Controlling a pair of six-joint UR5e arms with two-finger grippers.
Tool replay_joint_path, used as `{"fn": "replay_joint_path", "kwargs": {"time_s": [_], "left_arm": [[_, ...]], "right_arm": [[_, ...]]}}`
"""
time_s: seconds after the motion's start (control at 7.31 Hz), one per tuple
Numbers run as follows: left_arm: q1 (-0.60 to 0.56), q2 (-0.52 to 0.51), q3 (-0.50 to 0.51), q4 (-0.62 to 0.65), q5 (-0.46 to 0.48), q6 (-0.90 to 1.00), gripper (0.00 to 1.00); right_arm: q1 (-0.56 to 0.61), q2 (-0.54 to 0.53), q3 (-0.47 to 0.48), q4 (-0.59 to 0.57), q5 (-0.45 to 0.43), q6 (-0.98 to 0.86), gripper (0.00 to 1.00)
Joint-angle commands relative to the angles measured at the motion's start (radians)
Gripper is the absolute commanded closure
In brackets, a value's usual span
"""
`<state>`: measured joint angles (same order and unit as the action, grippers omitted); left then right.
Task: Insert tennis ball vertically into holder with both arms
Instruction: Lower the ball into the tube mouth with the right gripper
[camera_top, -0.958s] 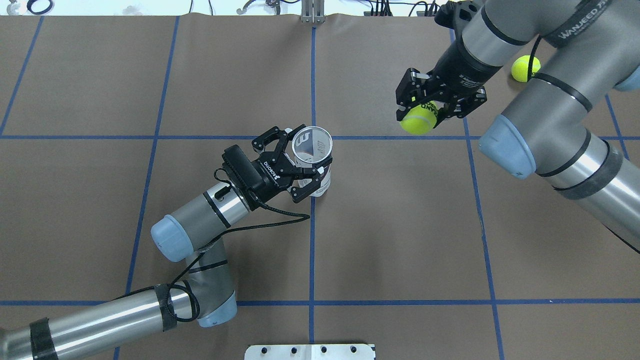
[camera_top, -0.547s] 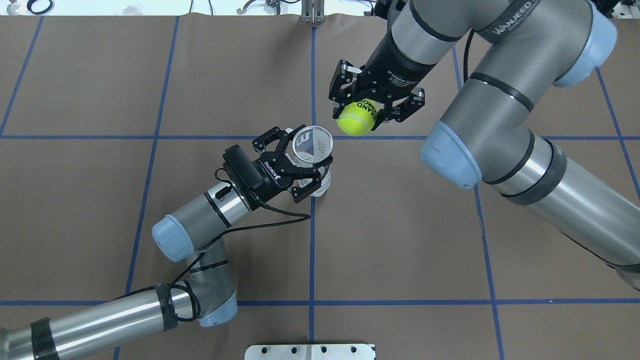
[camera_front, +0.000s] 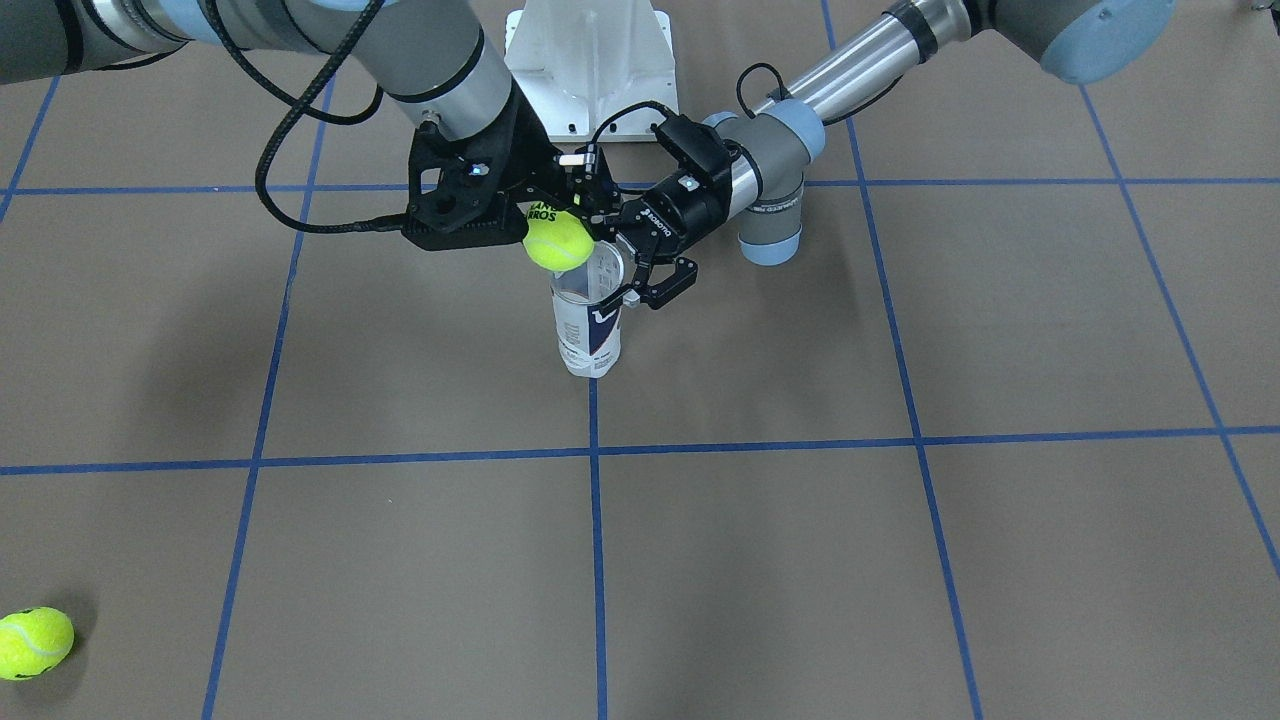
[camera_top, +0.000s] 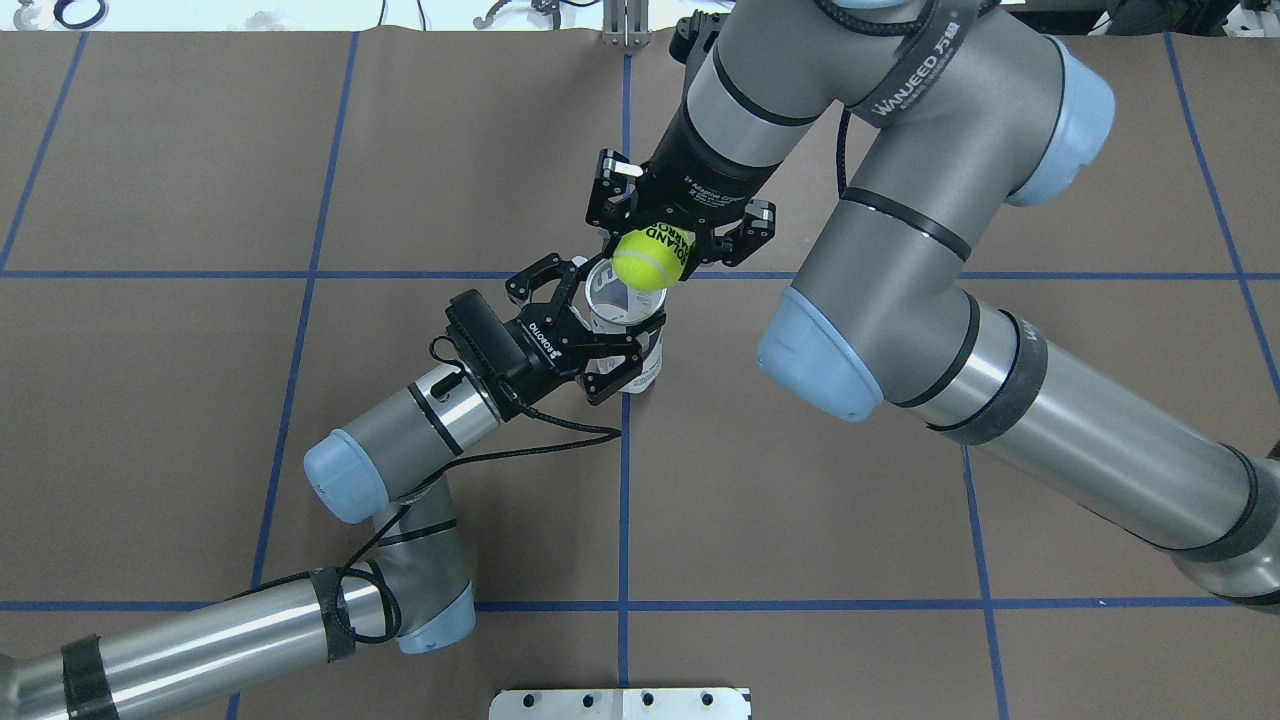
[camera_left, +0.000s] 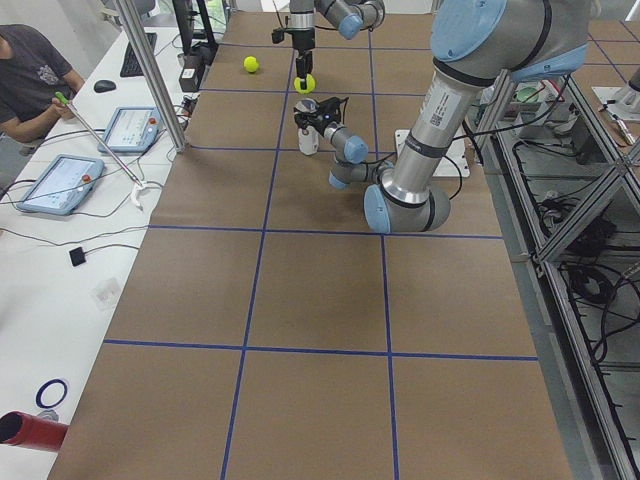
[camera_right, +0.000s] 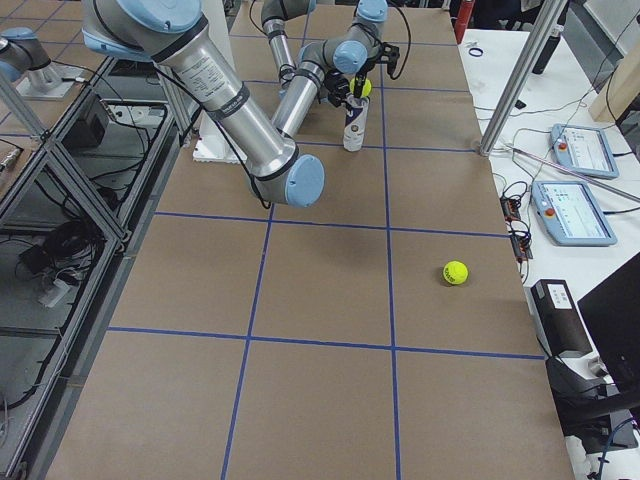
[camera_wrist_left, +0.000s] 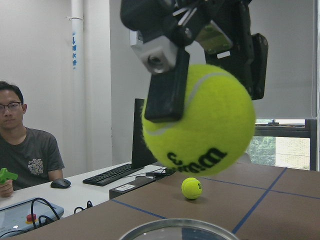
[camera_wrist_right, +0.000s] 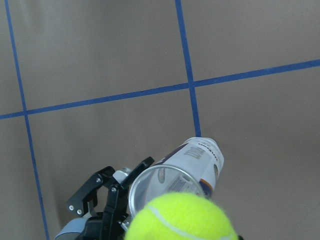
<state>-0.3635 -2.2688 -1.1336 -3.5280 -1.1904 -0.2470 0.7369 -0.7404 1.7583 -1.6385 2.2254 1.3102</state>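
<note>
holder (camera_top: 648, 366) mouth partly hidden by tennis ball (camera_top: 647, 258) overhead, rim blurred and cropped in left wrist view

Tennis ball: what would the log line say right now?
right arm: jaws hold tennis ball above holder | left arm: jaws clamp upright holder | ball not inside

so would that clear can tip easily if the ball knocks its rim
Likely light and tippy alone: the holder is tall, narrow, clear plastic and looks empty. The left tool grips it near the rim, so a knock probably won't topple it.
</note>
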Motion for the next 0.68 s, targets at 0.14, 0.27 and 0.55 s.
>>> {"fn": "replay_joint_path", "kwargs": {"time_s": [0.14,0.27,0.55], "left_arm": [[0.000,0.000,0.000,0.000,0.000,0.000,0.17],[0.000,0.000,0.000,0.001,0.000,0.000,0.17],[0.000,0.000,0.000,0.001,0.000,0.000,0.17]], "right_arm": [[-0.022,0.022,-0.060,0.037,-0.035,0.003,1.00],[-0.024,0.024,-0.086,0.067,-0.035,0.004,0.99],[-0.031,0.024,-0.092,0.074,-0.038,0.018,0.30]]}}
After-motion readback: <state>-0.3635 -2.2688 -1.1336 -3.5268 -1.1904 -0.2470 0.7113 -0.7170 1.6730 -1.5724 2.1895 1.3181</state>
